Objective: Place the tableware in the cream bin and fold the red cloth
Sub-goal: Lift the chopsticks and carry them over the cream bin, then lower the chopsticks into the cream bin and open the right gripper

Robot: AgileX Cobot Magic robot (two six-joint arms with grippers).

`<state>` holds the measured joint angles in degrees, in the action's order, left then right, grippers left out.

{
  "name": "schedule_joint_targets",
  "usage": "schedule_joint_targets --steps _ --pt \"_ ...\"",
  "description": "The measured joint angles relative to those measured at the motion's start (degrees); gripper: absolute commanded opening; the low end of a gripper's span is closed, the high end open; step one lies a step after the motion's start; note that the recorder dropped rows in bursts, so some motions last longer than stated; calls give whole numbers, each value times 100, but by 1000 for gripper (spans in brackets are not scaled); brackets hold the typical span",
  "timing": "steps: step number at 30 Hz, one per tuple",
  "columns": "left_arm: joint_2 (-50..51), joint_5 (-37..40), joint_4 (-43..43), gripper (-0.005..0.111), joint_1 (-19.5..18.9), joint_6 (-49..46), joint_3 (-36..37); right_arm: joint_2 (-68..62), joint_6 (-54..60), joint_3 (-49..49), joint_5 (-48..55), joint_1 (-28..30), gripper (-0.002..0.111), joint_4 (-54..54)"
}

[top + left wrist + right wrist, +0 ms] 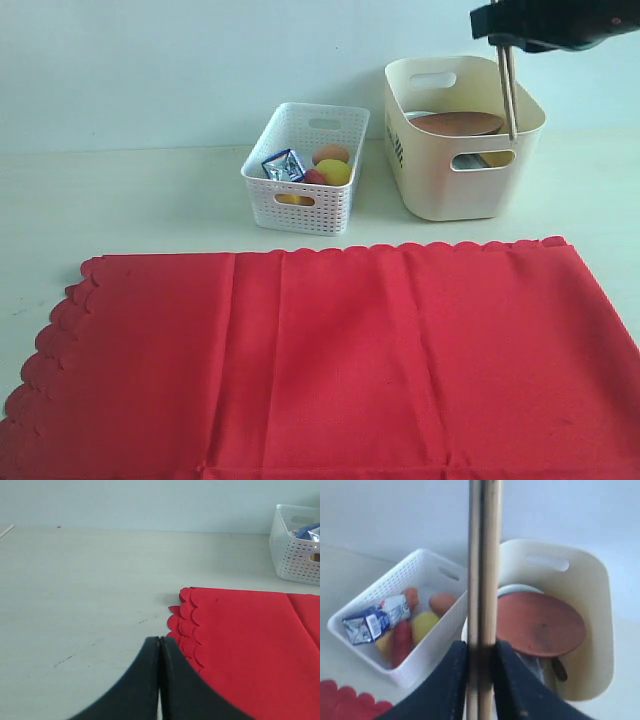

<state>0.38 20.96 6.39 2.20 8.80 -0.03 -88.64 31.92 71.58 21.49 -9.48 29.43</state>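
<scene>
My right gripper (505,42) (481,650) is shut on the two light wooden chopsticks (509,92) (483,560), which hang upright over the cream bin (440,190) (592,580), their lower ends just in front of its near rim. The brown wooden plate (458,122) (540,622) leans inside the bin, over a pale bowl rim (512,588); a dark spoon tip (559,669) shows beneath it. The red cloth (330,360) (255,645) lies flat and spread across the near table. My left gripper (159,641) is shut and empty, low over the table by the cloth's scalloped edge.
A white perforated basket (300,205) (375,657) (292,555) left of the bin holds an egg (330,154), a lemon (335,171), a sausage (401,642) and a blue-and-white snack packet (283,165) (372,621). A pale wall stands behind both.
</scene>
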Motion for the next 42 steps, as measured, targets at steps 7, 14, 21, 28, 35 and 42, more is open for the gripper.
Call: schedule_joint_targets --steps 7,14,21,28,35,42 --pt "0 0 0 0 0 0 0 -1251 1164 1047 -53 299 0 1546" --pt "0 0 0 0 0 0 0 -2652 1819 2331 -127 332 0 2361" --pt "0 0 0 0 0 0 0 -3510 1868 2826 -149 332 0 2475" --pt "0 0 0 0 0 0 0 -3856 1888 2839 19 332 2 2228" --pt "0 0 0 0 0 0 0 -3963 1976 2839 293 344 32 1653" --pt "0 0 0 0 0 0 0 -3880 1970 2839 325 344 48 1209"
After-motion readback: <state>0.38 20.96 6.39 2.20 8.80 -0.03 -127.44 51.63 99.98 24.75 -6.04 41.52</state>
